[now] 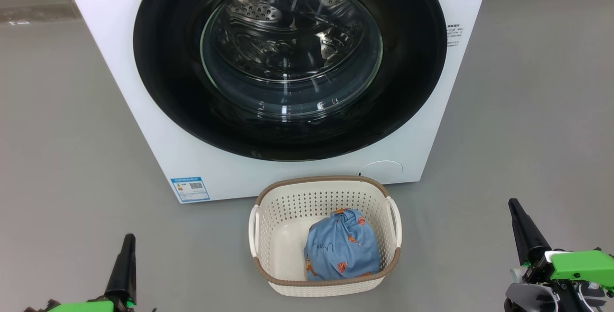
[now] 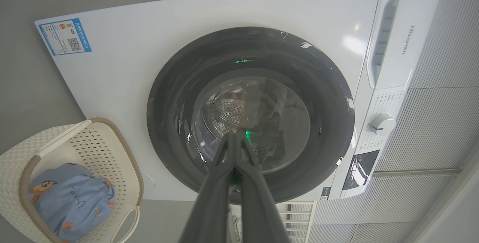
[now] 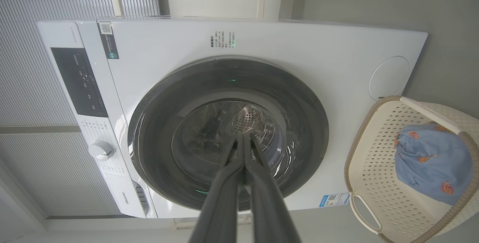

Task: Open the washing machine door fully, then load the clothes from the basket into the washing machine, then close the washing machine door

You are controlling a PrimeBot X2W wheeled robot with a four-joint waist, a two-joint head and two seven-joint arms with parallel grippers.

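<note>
Pressed together and empty, the fingers of the left gripper [image 1: 128, 242] and right gripper [image 1: 515, 209] point up from the head view's lower corners, well apart from everything else. The washer [image 1: 144, 125] stands on the grey floor [image 1: 57, 158], its door [image 1: 168, 86] shut flat against the front. The basket [image 1: 326, 180] sits on the floor just before the washer, below the door. The clothes [image 1: 343, 247], one blue bundle, lie inside it, toward its right near corner.

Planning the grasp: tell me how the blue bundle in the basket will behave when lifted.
The clothes look like soft bunched fabric: probably light and floppy, likely to sag from a pinch. The basket looks like thin perforated plastic, so it may slide if the bundle snags.
</note>
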